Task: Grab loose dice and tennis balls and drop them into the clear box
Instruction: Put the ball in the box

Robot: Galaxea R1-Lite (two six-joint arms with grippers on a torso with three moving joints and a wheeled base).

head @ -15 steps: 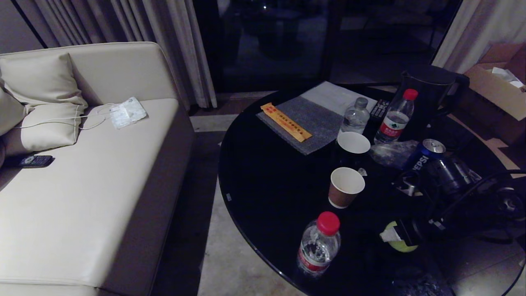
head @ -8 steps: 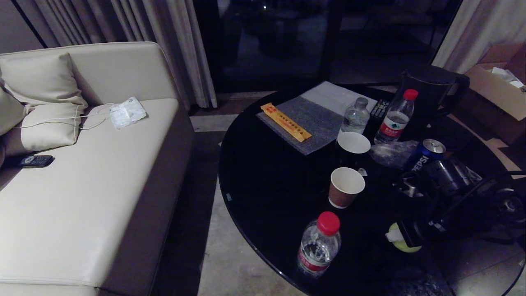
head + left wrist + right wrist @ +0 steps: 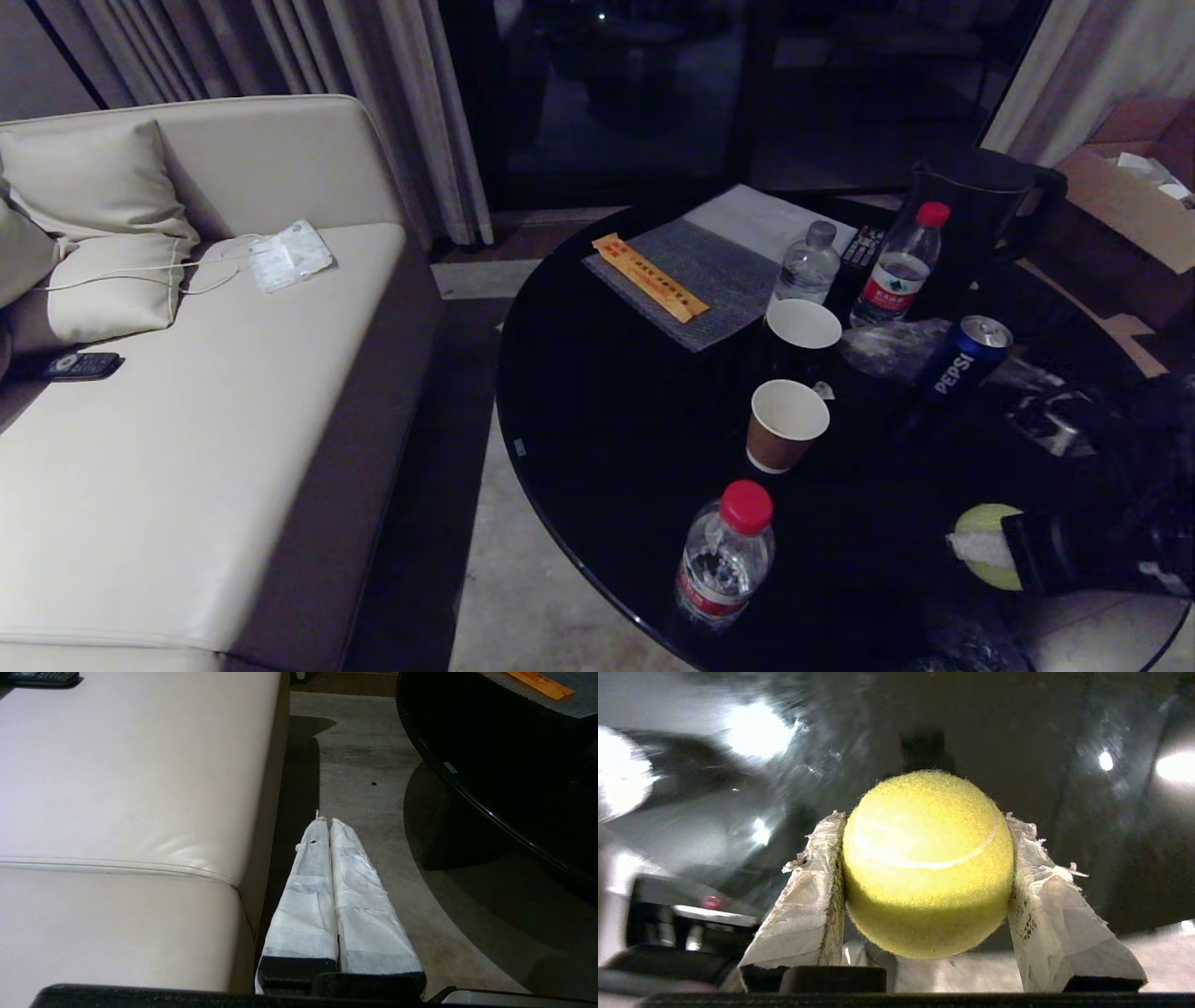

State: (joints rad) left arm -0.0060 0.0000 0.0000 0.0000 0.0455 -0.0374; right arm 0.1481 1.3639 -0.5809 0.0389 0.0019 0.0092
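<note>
Right claw [image 3: 927,858] is clamped on a tennis ball [image 3: 928,863], one taped finger [image 3: 817,896] on each side, ball seated between the tips. In the head view the ball [image 3: 980,551] sits at the near right edge of the black table [image 3: 607,439], clear of the cups and bottles. Left claw [image 3: 327,826] is pressed together, empty, parked high over the gap between sofa and table. I can't place the box for sure from these views, so I can't tell which way the drop lies; right arm carries it regardless.
</note>
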